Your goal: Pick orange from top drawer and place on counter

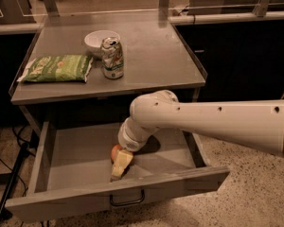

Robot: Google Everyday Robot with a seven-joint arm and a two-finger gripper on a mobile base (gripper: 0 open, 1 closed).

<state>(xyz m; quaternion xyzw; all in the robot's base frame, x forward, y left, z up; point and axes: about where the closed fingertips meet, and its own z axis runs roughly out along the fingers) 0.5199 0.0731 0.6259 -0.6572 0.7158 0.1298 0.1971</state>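
The orange (115, 151), round and smooth, sits in the grey metal top drawer (189, 181). Our end effector (121, 163) rests against it; we cannot tell whether it grips.

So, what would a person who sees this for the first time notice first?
The big white arm reaches from the right into the open top drawer, its pincer at the orange near the front panel. Then the counter above, with a green bag, a white bowl and a drink can.

Dim, warm light from overhead.
Pale sheen at the far edge of the counter (151, 60); the gripper (120, 163), low in the top drawer (71, 155), stands beside a dark shadow.
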